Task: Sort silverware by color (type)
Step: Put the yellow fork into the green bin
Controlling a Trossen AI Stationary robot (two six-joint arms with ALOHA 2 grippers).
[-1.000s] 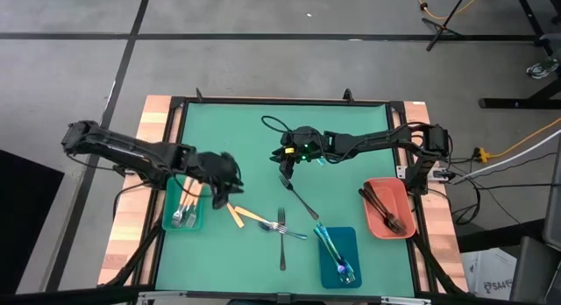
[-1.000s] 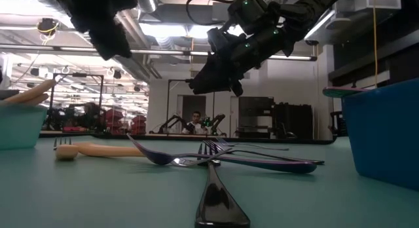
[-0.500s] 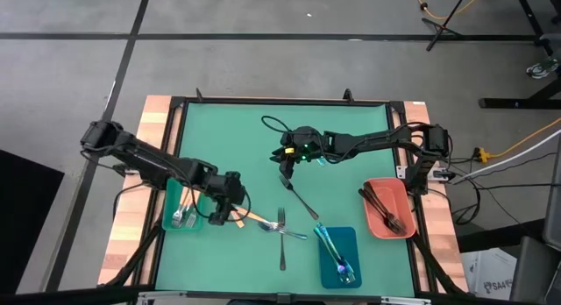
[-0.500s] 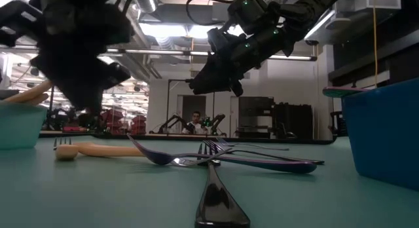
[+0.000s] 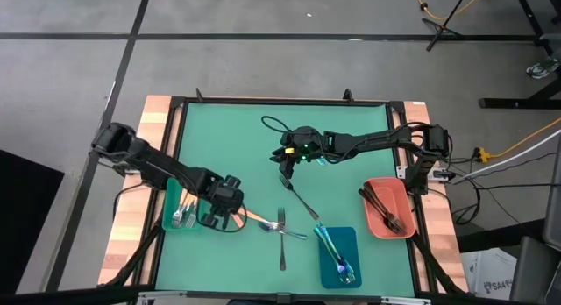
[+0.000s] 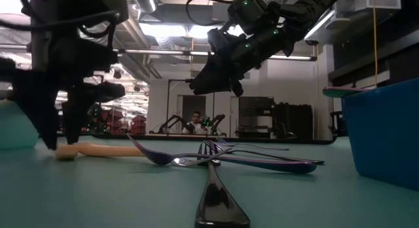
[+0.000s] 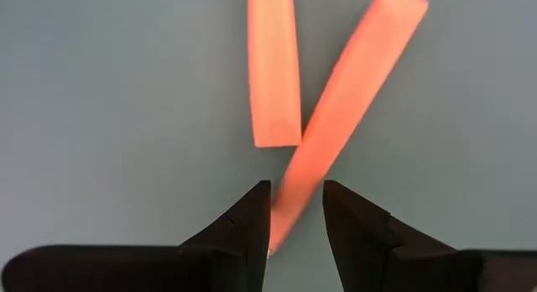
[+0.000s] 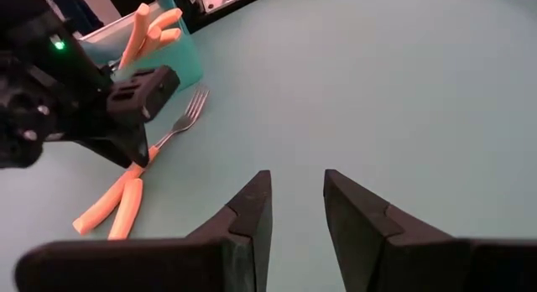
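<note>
Green worktop (image 5: 245,147) carries two orange-handled utensils (image 7: 327,132) lying with handles touching just beside the teal tray (image 5: 168,224). Left gripper (image 7: 295,215) straddles one handle, fingers apart; best to lower squarely and close on that handle alone. Right gripper (image 8: 295,210) hovers mid-worktop, fingers apart, empty.

Smooth matt green tabletop (image 5: 263,138), pale wooden side boards (image 5: 153,121)
Glossy black metal fork (image 6: 219,202) mirrors ceiling lights; iridescent blue-purple metal spoon (image 6: 262,164) shines; matt orange handles (image 7: 273,65) look like plastic; dark matt gripper fingers (image 7: 252,221)
</note>
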